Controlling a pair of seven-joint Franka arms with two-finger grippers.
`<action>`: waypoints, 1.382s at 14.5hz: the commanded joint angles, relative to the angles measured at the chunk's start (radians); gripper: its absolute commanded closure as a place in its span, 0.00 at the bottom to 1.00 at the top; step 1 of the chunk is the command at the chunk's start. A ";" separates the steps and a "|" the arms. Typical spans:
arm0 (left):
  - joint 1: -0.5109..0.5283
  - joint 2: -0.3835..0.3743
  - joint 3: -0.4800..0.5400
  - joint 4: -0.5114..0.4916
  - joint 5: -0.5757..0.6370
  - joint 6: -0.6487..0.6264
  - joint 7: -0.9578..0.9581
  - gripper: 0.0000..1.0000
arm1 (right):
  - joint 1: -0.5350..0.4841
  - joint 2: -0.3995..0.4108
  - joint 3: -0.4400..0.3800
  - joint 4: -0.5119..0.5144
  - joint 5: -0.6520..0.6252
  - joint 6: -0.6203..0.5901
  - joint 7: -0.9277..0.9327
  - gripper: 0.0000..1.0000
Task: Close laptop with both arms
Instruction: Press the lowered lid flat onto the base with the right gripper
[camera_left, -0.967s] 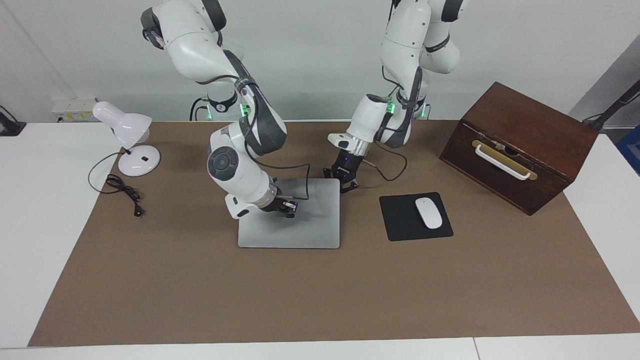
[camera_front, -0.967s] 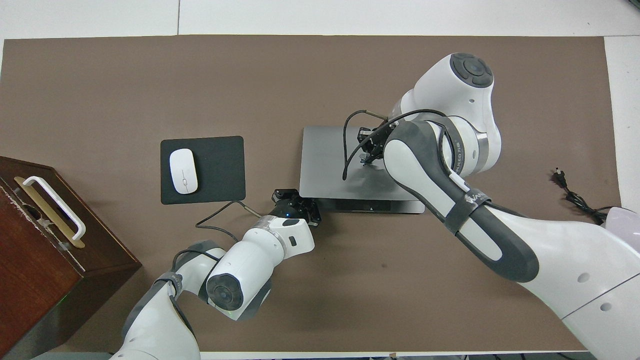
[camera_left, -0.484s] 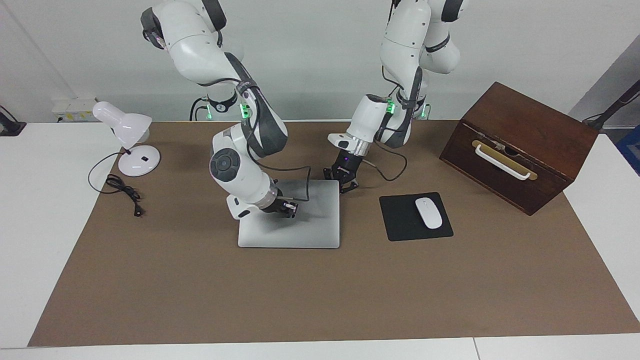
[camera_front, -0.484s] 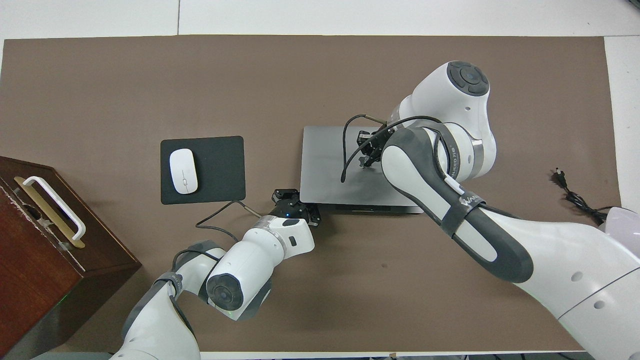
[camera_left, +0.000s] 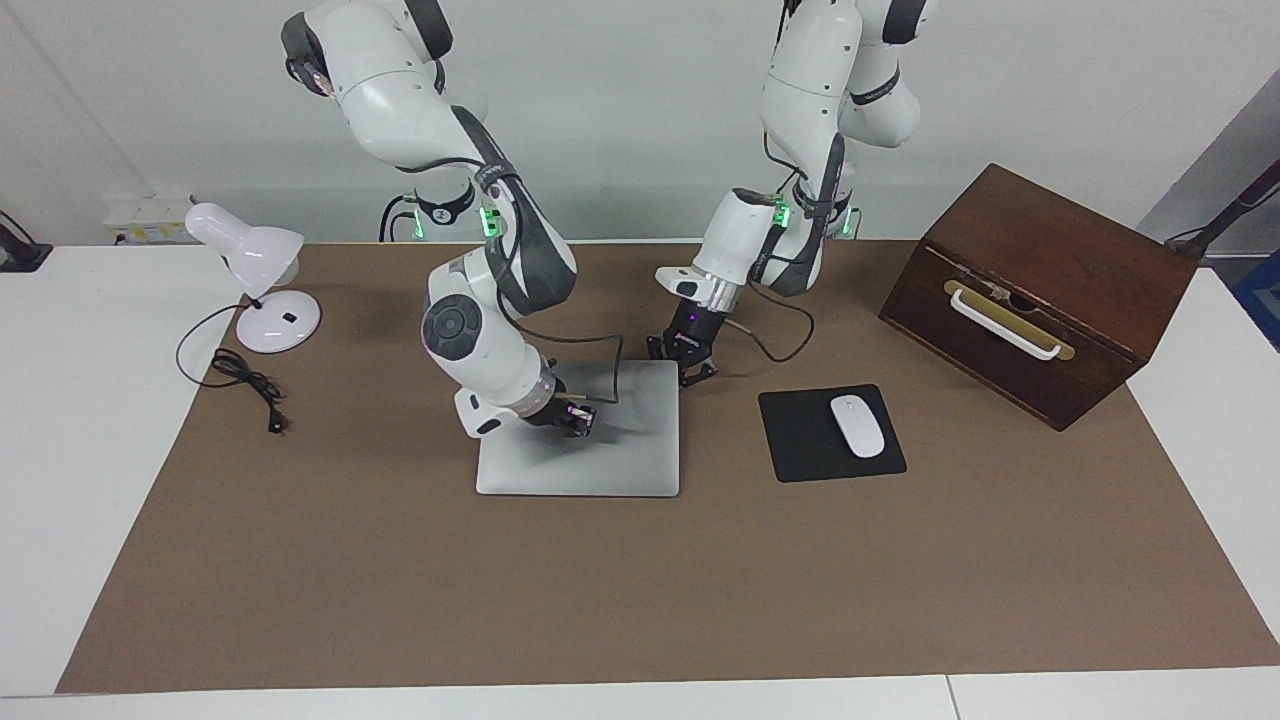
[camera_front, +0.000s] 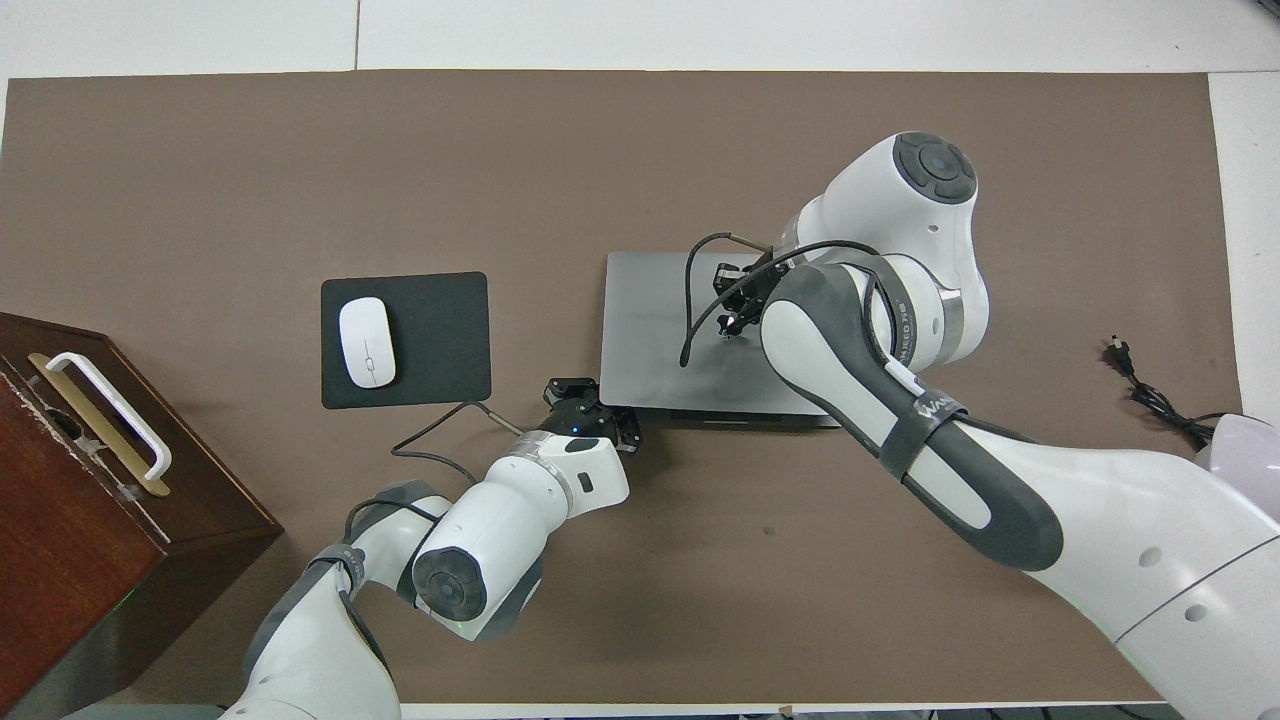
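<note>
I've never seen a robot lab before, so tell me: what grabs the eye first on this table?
Two big white arms meet at a silver laptop lying in the middle of the brown mat, its lid nearly flat. The right pincer is on the lid, and the left pincer sits at the laptop's corner nearest the robots. A dark wooden box stands at the left arm's end of the table.

Brown mat (camera_left: 640, 600) spread over white table (camera_left: 80, 480). Black mouse pad (camera_left: 800, 450) flat on the mat, white mouse (camera_left: 858, 426) on top of it. Dark wooden box (camera_left: 1040, 290) with a white handle (camera_left: 1003, 324) near the mouse pad, toward the left arm's end of the table. White desk lamp (camera_left: 258, 280) at the right arm's end, its base partly on the mat edge, black cord (camera_left: 245, 380) looped beside it, plug (camera_front: 1118, 352) lying on the mat.
</note>
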 joint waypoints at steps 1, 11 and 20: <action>0.018 0.063 0.004 -0.011 -0.013 0.002 0.034 1.00 | -0.009 -0.012 0.012 -0.028 0.015 0.018 0.006 1.00; 0.020 0.063 0.004 -0.008 -0.013 -0.001 0.033 1.00 | -0.009 -0.016 0.040 0.002 0.019 -0.001 0.041 1.00; 0.020 0.063 0.004 -0.008 -0.013 -0.004 0.030 1.00 | -0.015 -0.061 0.041 0.053 -0.014 -0.096 0.027 1.00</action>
